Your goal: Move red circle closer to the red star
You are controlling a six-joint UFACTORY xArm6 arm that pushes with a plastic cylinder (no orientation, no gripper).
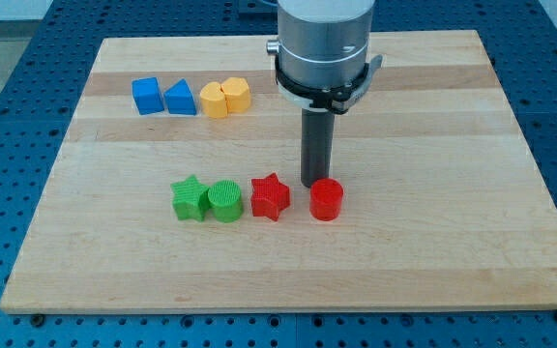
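The red circle (pixel 326 200) sits on the wooden board (pixel 433 251), just to the right of the red star (pixel 270 197), with a small gap between them. My tip (pixel 313 184) stands at the circle's upper left edge, touching or nearly touching it, between the circle and the star's upper right side.
A green star (pixel 190 198) and a green circle (pixel 225 201) sit in a row to the left of the red star. Near the view's top left stand a blue cube (pixel 146 96), a blue triangle (pixel 180 98), and two yellow blocks (pixel 225 97).
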